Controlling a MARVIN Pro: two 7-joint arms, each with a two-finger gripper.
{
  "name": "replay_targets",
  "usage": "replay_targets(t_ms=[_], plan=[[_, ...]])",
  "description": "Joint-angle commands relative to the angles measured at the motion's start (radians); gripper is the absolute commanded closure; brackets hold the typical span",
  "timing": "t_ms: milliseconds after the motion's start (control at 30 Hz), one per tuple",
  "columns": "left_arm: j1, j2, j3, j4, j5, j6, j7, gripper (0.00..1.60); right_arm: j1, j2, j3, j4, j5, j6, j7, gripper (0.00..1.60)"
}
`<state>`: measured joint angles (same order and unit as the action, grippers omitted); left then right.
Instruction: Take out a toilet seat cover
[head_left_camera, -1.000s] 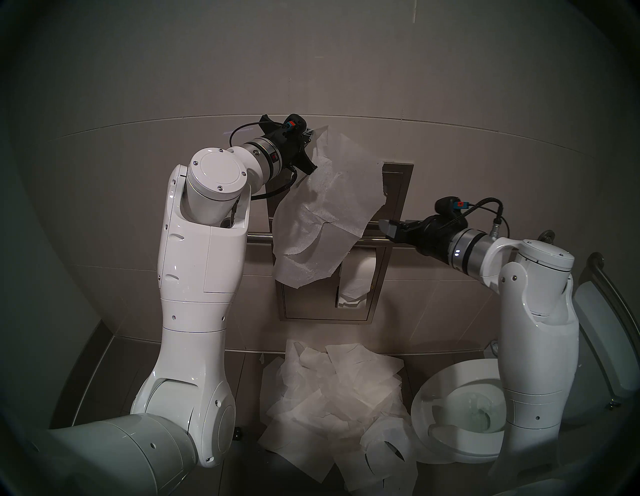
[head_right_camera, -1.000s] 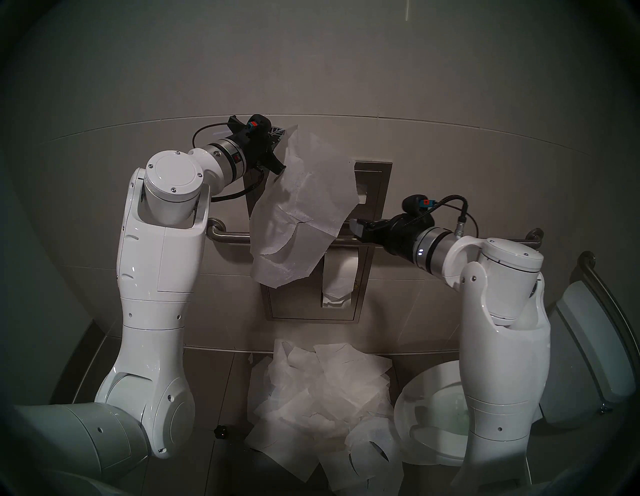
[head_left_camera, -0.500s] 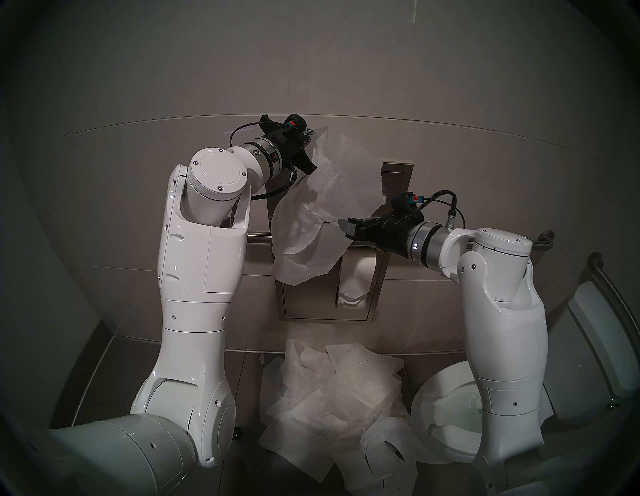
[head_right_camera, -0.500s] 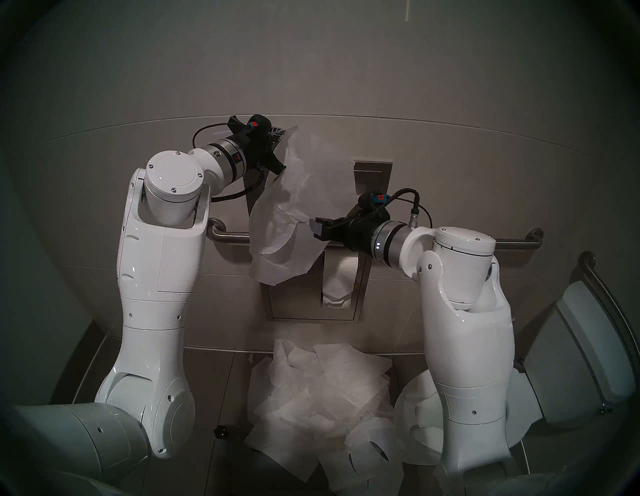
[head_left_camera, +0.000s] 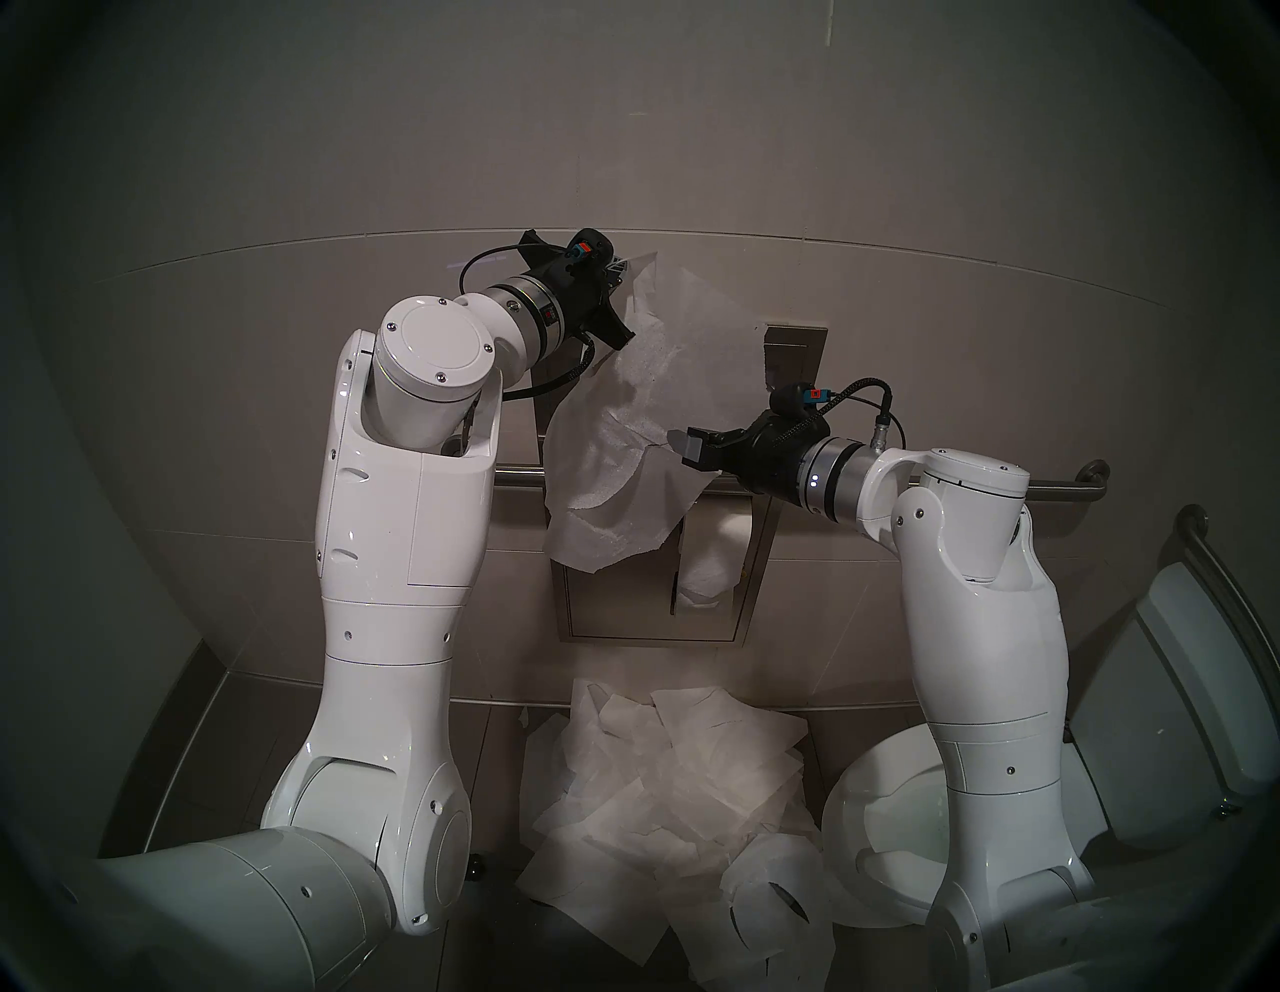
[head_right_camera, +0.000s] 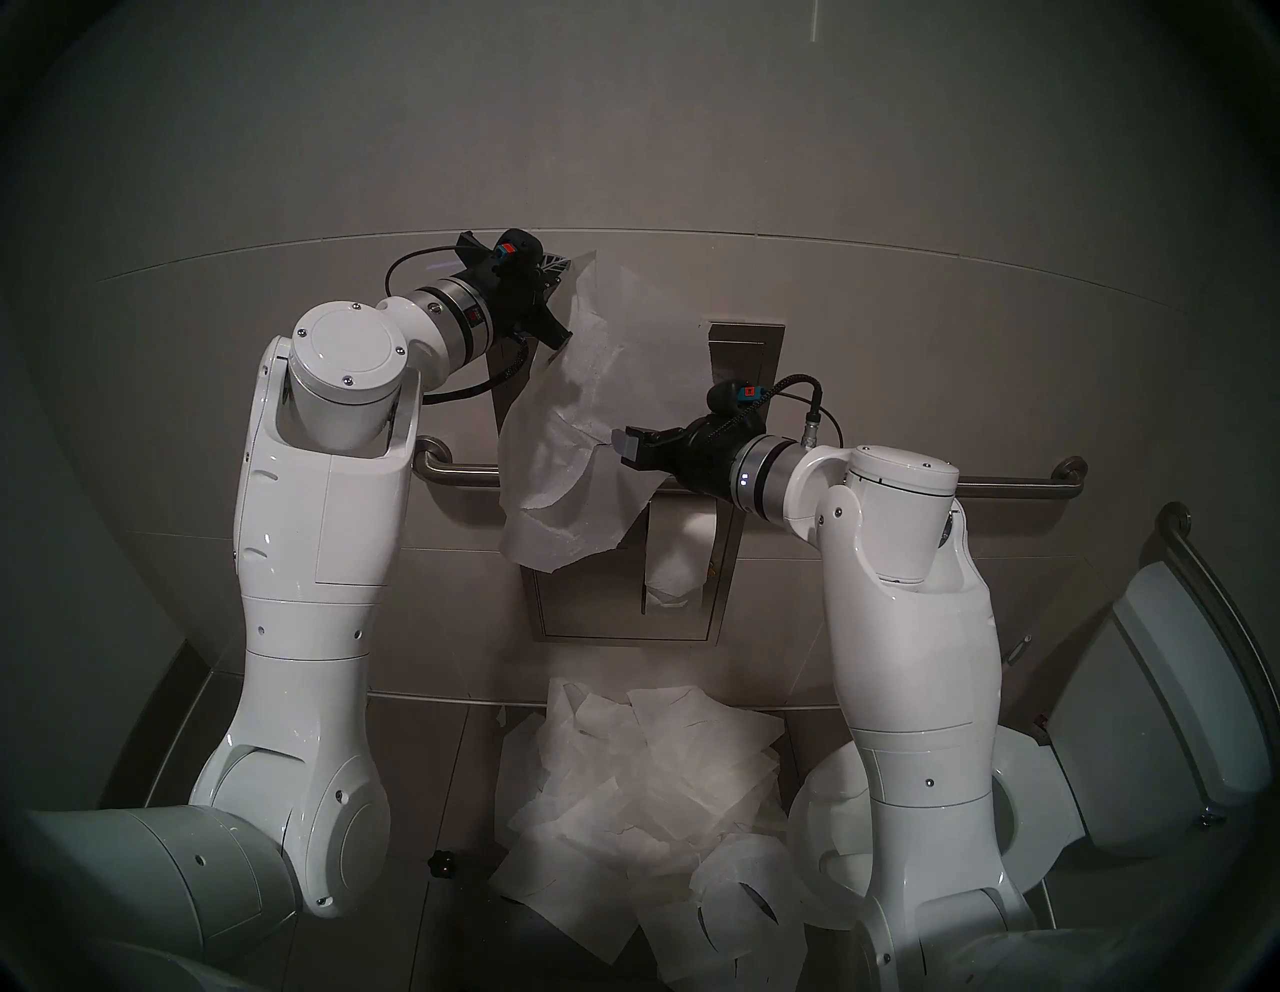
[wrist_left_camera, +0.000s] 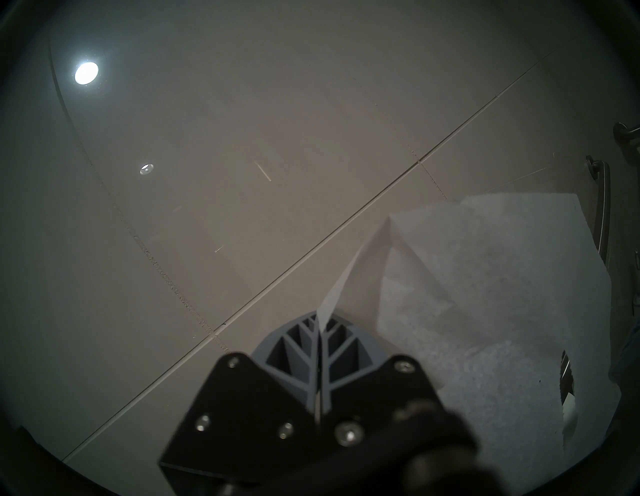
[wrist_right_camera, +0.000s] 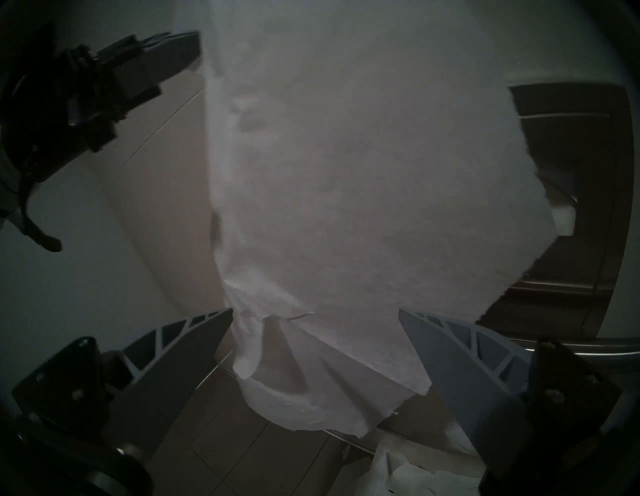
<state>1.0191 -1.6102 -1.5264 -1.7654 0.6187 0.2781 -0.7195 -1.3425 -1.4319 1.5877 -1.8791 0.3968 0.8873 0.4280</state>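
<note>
A: Starting at the left, what is the left gripper (head_left_camera: 621, 267) doing?

B: Its grey fingers (wrist_left_camera: 313, 343) are pressed together on a top corner of the toilet seat cover (head_left_camera: 644, 429). The wrist view shows a thin strip of the paper running out from between the tips.

A: And the sheet itself?

B: It hangs from that pinch, crinkled, in front of the steel wall dispenser (head_left_camera: 796, 360) and across the grab bar (head_left_camera: 516, 476). A curved cut line runs through its middle, and its lower edge droops over the dispenser's lower panel.

A: Further right?

B: The right gripper (head_left_camera: 686, 450) is level with the sheet's middle, its jaws spread wide. In its own wrist view the paper fills the gap ahead of the two fingers (wrist_right_camera: 194, 332); I cannot tell whether either one touches it.

A: Anything else?

B: A toilet-paper roll (head_left_camera: 720, 554) sits in the dispenser's lower opening. Loose sheets (head_left_camera: 665, 796) lie piled on the floor below, with the toilet (head_left_camera: 880, 831) just right of them, partly behind the right arm.
</note>
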Motion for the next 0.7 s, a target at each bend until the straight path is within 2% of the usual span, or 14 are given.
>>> replay_targets(t_ms=[0, 367, 667], plan=[[-0.037, -0.004, 0.000, -0.025, 0.000, -0.007, 0.007, 1.60, 0.066, -0.010, 0.039, 0.040, 0.015, -0.058, 0.009, 0.00], [-0.036, -0.004, 0.000, -0.025, 0.000, -0.007, 0.007, 1.60, 0.156, -0.011, 0.031, 0.153, 0.010, -0.094, 0.021, 0.00], [-0.037, -0.004, 0.000, -0.025, 0.000, -0.007, 0.008, 1.60, 0.148, 0.015, 0.037, 0.177, 0.004, -0.110, 0.038, 0.00]])
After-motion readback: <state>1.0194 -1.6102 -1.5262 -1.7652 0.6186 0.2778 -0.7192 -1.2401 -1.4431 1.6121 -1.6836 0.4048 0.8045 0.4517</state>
